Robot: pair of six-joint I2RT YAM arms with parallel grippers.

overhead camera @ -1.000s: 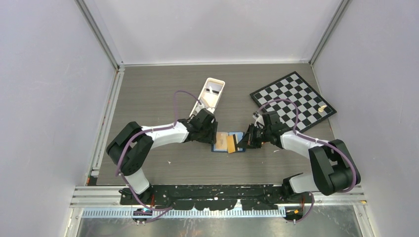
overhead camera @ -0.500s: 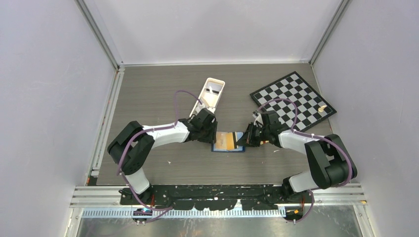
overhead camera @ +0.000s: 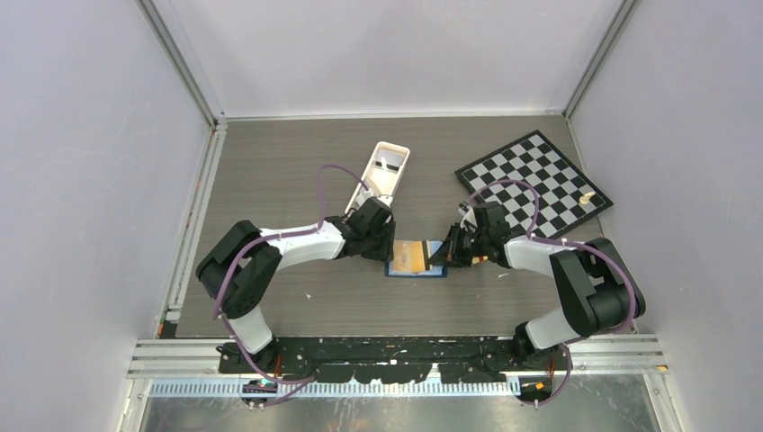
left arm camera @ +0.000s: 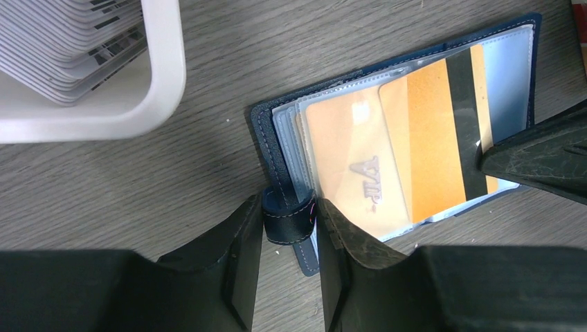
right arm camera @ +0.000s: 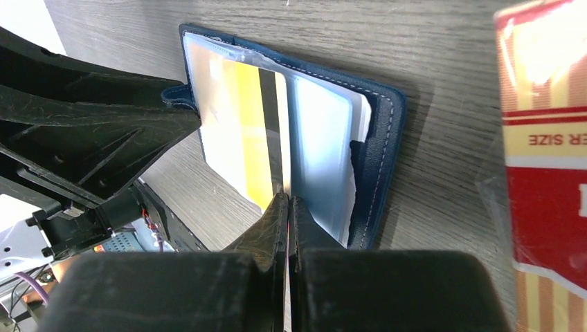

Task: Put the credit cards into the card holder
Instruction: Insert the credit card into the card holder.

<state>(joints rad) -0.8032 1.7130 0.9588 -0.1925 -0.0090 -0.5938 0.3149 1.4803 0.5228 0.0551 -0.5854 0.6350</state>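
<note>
The navy card holder (overhead camera: 417,268) lies open on the table between both arms. My left gripper (overhead camera: 387,243) is part open around its strap loop (left arm camera: 289,218) at the left edge. My right gripper (overhead camera: 444,255) is shut on a gold card with a black stripe (left arm camera: 429,138), which lies partly inside a clear sleeve of the holder (right arm camera: 384,152). This gold card (right arm camera: 253,124) sits edge-on between my right fingertips (right arm camera: 288,207). A tan card marked VIP (left arm camera: 353,166) sits in a sleeve beneath it. Several grey cards (left arm camera: 62,41) stand in the white tray.
The long white tray (overhead camera: 385,171) stands just behind the left gripper; its rim (left arm camera: 166,69) is close to the holder. A chessboard (overhead camera: 535,184) lies at the back right. A red-orange banded pack (right arm camera: 547,138) lies right of the holder.
My right gripper has moved left and slightly back with the gold card, which went from tilted over the holder's front edge to lying over the sleeves. The left gripper has held still.
</note>
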